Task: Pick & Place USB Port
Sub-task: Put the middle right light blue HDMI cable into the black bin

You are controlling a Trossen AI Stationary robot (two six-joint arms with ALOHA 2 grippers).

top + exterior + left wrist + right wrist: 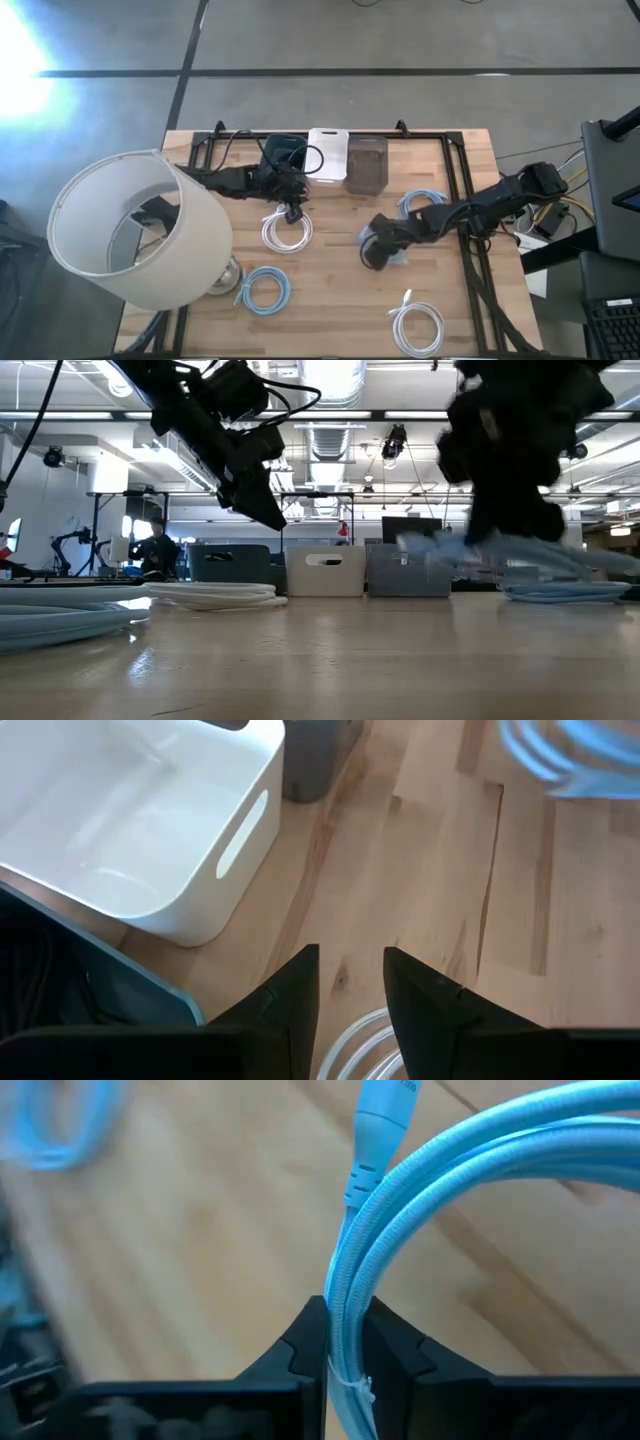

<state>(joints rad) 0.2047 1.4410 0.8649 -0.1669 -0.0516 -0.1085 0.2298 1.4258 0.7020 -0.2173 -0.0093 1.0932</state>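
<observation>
My right gripper (377,256) is at the table's middle right, shut on a coiled light-blue USB cable (470,1150) whose plug (385,1110) shows past the fingers. In the low view this coil (490,550) shows blurred above the tabletop. My left gripper (293,213) hangs open over a white coiled cable (287,232) that lies flat on the wood; nothing is between its fingers (300,995). At the far edge stand a teal bin (283,155), a white bin (328,155) and a grey bin (366,165). My right gripper pinches several strands of the blue coil (345,1330) between its two fingers, beside a thin tie around the bundle. The fingers come slanting down from the table's right side and lie across the strands. The coil arches away beyond the fingertips, off the wood in the low view.
Another blue coil (420,205) lies just behind my right arm, a further blue one (265,290) near the front left, and a white one (418,325) at the front right. A large white lampshade (135,230) covers the left side. A black frame (460,170) edges the table.
</observation>
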